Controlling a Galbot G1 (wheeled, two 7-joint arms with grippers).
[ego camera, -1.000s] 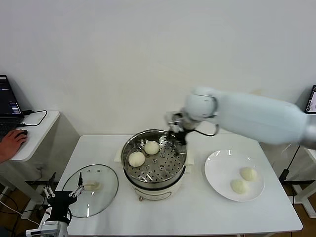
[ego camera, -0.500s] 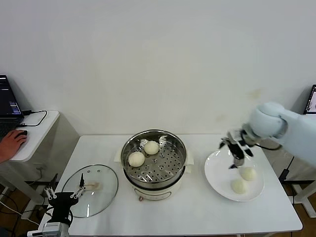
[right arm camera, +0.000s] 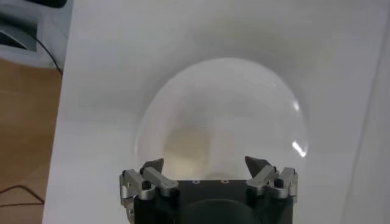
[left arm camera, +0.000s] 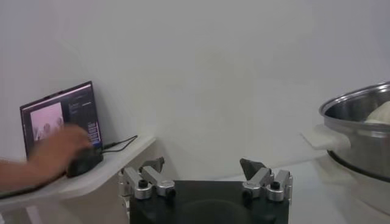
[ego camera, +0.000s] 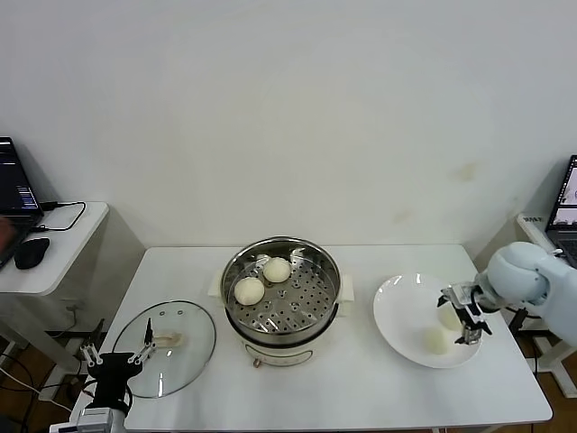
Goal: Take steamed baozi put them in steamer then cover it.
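Since a second ago the right arm has swung from the back rim of the steamer (ego camera: 281,293) across the table (ego camera: 361,388) to the white plate (ego camera: 401,311), and its right gripper (ego camera: 468,316) now hangs over the plate's far right side, fingers spread wide and holding nothing. The person's hand that lay on the mouse at the side desk (ego camera: 54,262) has pulled back almost out of the head view, leaving the mouse (ego camera: 32,253) bare. Two buns (ego camera: 250,290) sit in the steamer on the perforated tray, one toward the left, the other (ego camera: 277,269) just behind it, close together. Two more are on the plate: one (ego camera: 436,340) near the front, and one (ego camera: 448,317) partly hidden just beside the gripper's fingers. In the right wrist view the plate (right arm camera: 244,103) lies below the open fingers (right arm camera: 149,173), with a pale blurred bun (right arm camera: 186,146) between them. The glass lid (ego camera: 194,347) rests flat on the table left of the steamer, its cream handle up. The left gripper (ego camera: 115,357) is parked raised at the table's front left corner beside the lid, fingers open and empty.
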